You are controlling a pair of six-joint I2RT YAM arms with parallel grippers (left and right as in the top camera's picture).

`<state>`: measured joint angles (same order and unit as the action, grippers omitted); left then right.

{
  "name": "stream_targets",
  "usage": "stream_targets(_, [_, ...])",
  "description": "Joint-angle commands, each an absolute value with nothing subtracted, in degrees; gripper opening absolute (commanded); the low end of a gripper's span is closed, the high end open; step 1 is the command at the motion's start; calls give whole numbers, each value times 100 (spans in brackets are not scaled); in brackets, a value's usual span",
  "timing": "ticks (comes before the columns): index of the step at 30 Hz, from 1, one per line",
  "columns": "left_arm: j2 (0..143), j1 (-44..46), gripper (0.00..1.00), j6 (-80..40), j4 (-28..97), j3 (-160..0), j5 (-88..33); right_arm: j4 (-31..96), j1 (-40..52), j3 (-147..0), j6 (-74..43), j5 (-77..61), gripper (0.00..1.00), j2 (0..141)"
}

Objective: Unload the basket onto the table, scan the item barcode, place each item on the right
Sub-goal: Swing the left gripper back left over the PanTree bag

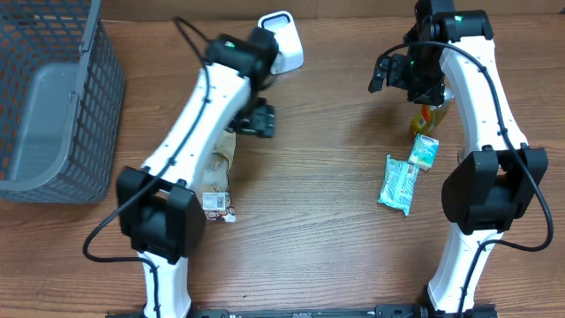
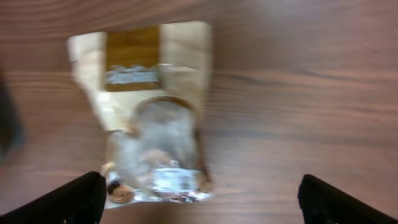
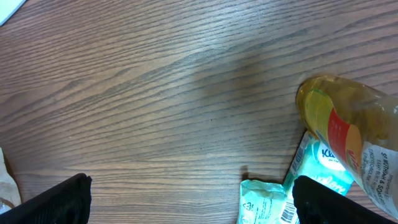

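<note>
While the overhead view takes in the whole wooden table (image 1: 327, 230), the grey plastic mesh basket (image 1: 53, 106) stands at its far left edge and the white barcode scanner (image 1: 284, 40) sits at the top centre. The left gripper (image 1: 256, 119) hangs just below the barcode scanner. The beige and clear snack pouch (image 1: 221, 172) lies flat on the table nearer the robot's base, partly under the left arm. The right gripper (image 1: 393, 75) hovers near the upper right, just beside a yellow plastic bottle (image 1: 430, 117). A small green and white carton (image 1: 425, 150) and a teal and white crinkled packet (image 1: 399, 184) lie below the bottle, close together. In the left wrist view, which is blurred, the snack pouch (image 2: 152, 118) rests on the wood with its brown label at the far end. The left gripper (image 2: 200, 196) is released, its black fingers (image 2: 81, 199) spread wider than the pouch and clamping nothing. In the right wrist view, the right gripper (image 3: 193, 199) also stands spread apart and empty over bare wood. The yellow plastic bottle (image 3: 348, 130), the carton (image 3: 323, 165) and the crinkled packet (image 3: 264, 202) lie towards its right finger.
</note>
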<state>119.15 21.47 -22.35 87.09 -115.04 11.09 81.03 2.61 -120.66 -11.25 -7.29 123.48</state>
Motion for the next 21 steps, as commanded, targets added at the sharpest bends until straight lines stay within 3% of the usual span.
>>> stream_targets(1, [11878,1621,98,-2421,8744,-11347,1461,8082,255,-12210,-1081,-762,100,12245])
stream_targets(3, [11878,1323,94,-2571,8742,-11207,1463,8082,255,-12210,-1081,-762,100,12245])
stream_targets(6, [11878,972,79,-2770,8672,-10923,1459,8082,255,-12210,-1081,-762,100,12245])
stream_targets(8, [11878,744,53,-2788,8611,-10639,1466,8082,255,-12210,-1081,-762,100,12245])
stream_targets(9, [11878,635,31,-2790,8558,-10471,1479,8082,255,-12210,-1081,-762,100,12245])
stream_targets(11, [11878,458,10,-2790,8493,-10184,1522,8082,255,-12210,-1081,-762,100,12245])
stream_targets(13, [11878,283,6,-2790,8340,-9845,1555,8082,255,-12210,-1081,-762,100,12245])
stream_targets(21, [11878,-47,7,-2895,7485,-8617,1280,8082,255,-12210,-1081,-762,100,12245])
